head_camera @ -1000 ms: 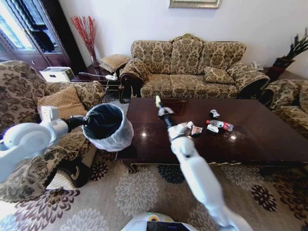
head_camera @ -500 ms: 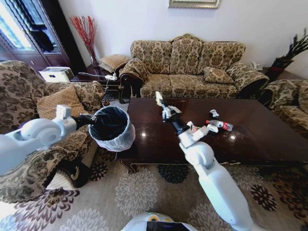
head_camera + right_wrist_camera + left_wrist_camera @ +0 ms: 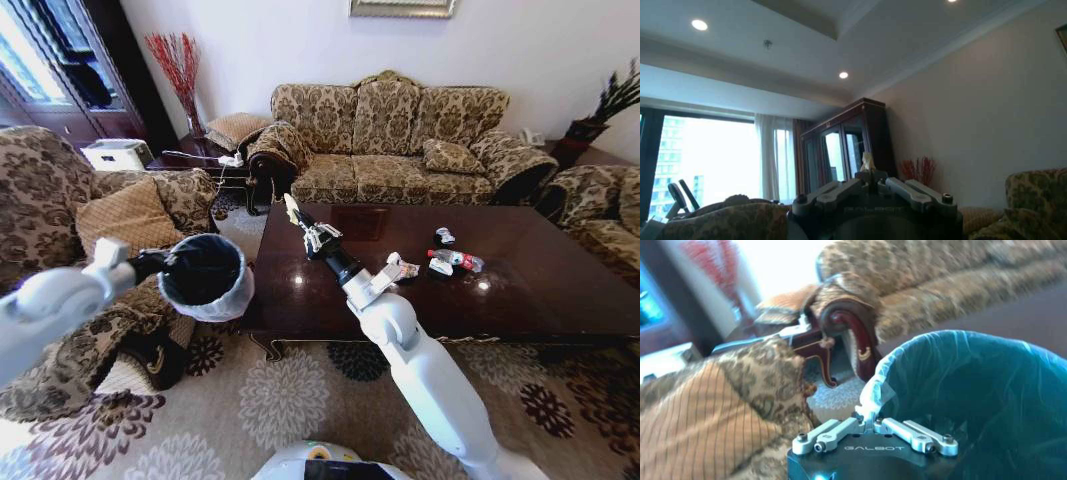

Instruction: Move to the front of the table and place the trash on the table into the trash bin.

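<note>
My left gripper (image 3: 166, 263) is shut on the rim of the trash bin (image 3: 202, 272), a round dark bin lined with a white bag, held in the air left of the table (image 3: 520, 300). The left wrist view shows that gripper (image 3: 869, 420) pinching the bag-covered rim of the bin (image 3: 973, 390). My right gripper (image 3: 297, 215) is raised over the table's left end, right of the bin, shut on a small yellowish scrap (image 3: 290, 205); the scrap (image 3: 867, 162) sticks up from that gripper (image 3: 870, 175). More trash lies on the table: a bottle (image 3: 456, 260) and wrappers (image 3: 405, 269).
A patterned sofa (image 3: 400, 140) stands behind the table, with armchairs at the left (image 3: 60, 200) and right (image 3: 600, 215). A side table (image 3: 200, 155) sits in the far left corner. Flowered carpet (image 3: 280, 400) lies in front.
My right gripper has swung left with the scrap, from over the table's middle to its left end. The bin has dropped lower and shifted left.
</note>
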